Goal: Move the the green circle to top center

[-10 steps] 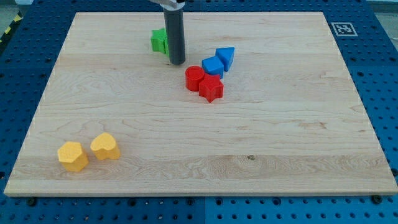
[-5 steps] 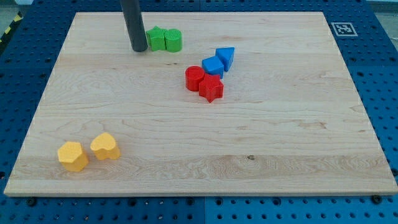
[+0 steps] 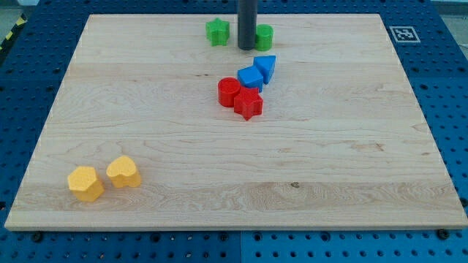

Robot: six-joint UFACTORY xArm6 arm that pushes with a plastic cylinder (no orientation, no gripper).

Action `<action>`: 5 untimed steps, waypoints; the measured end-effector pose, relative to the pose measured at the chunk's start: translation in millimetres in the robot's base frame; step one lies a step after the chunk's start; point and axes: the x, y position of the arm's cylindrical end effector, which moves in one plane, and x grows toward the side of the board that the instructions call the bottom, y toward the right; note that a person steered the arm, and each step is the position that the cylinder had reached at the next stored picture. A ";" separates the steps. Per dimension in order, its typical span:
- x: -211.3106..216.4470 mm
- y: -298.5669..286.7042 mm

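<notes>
Camera view, and the straight dark rod comes down from the view's top with my tip planted on the pale wooden table, right between two green pieces. The green circle block, a short round cylinder, sits just beside my tip on the view's right, partly hidden behind the rod, so actual contact cannot be told. On the tip's other side, a small gap away toward the view's left, stands the green star-shaped block. Both greens are close to the table's top edge, about at its middle, with only a thin strip of wood left above them.

There is no hand on this arm, only the rod, so nothing opens, closes or clamps here.

Just below the green circle block lies the blue triangular block, with the blue cube-like block touching it on its lower left. Tight under those are the red cylinder block and the red star-shaped block, pressed together. Far from the green circle block, toward the table's bottom-left corner, two yellow blocks sit side by side: the yellow hexagonal block and the yellow rounded block.
</notes>
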 end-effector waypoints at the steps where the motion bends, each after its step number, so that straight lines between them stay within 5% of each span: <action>1: -0.3 17.2; 5: 6.2 96.0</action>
